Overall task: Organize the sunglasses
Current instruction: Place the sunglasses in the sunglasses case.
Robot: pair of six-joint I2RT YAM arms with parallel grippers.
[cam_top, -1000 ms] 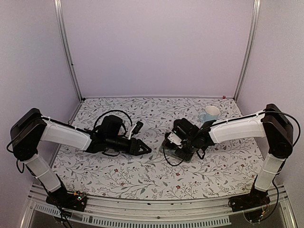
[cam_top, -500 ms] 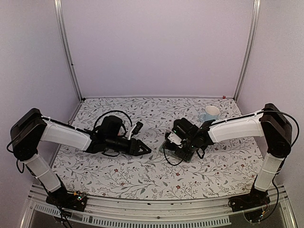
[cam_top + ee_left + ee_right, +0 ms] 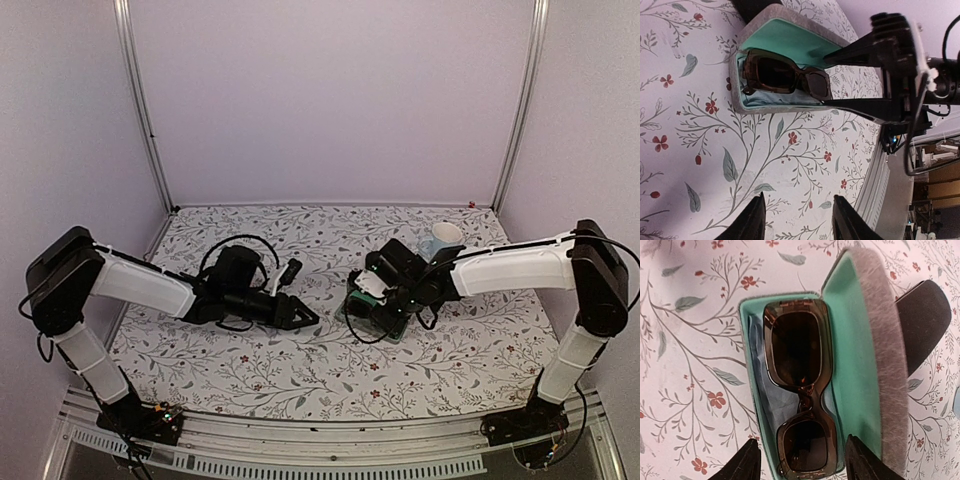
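The right tool (image 3: 802,467) hung open and empty just above the brown sunglasses (image 3: 799,390) lying lenses up in the open grey case (image 3: 880,355) on the counter (image 3: 690,340), the left tool (image 3: 800,220) likewise open nearby; light, slick and fragile, that pair looked best pinched at the bridge.

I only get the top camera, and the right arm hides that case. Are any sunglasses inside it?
Observer: Yes. The right wrist view shows one pair of sunglasses lying in the open grey case.
Operator: Is the right tool holding them?
Observer: No. The right tool is open and hovers above the case, touching nothing.
Operator: Is anything next to the case?
Observer: A black case lies beside the open lid. I cannot tell whether they touch.
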